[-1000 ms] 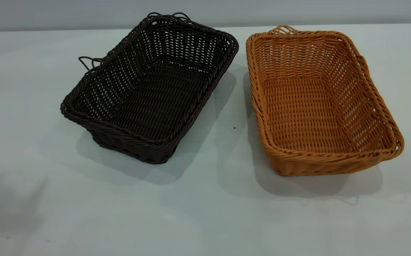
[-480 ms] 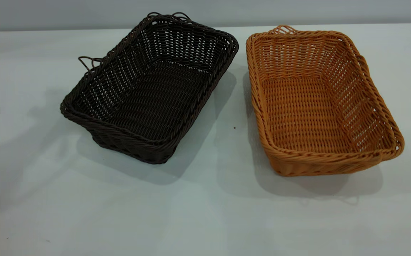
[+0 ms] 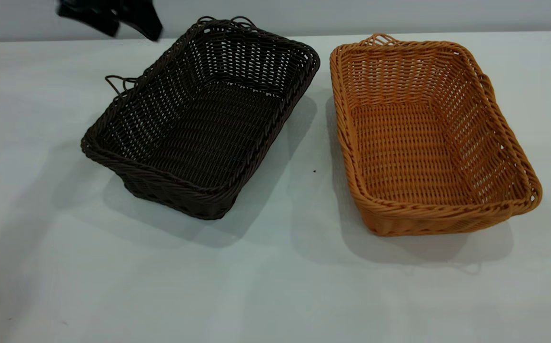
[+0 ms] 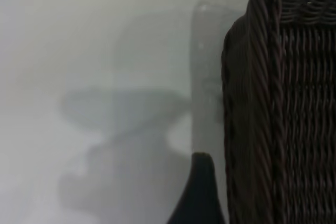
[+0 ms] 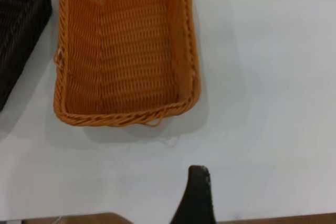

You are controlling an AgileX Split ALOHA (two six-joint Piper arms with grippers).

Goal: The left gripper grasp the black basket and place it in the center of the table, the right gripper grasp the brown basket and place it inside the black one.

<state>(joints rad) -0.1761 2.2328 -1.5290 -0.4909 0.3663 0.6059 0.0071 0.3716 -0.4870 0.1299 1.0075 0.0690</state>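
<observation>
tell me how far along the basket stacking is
Nothing is done yet: the black basket and the brown basket sit side by side, apart, on the table, both empty. In hand: the left gripper hangs by the black basket's far left corner, holding nothing. Both placements remain.

We now see the left gripper (image 3: 113, 21), absent from both earlier exterior pictures; it hangs blurred at the top of that view, with the black basket (image 3: 204, 119) just beside and below it. On the table (image 3: 42, 214) under it the soft grey shadow has spread wider than before
</observation>
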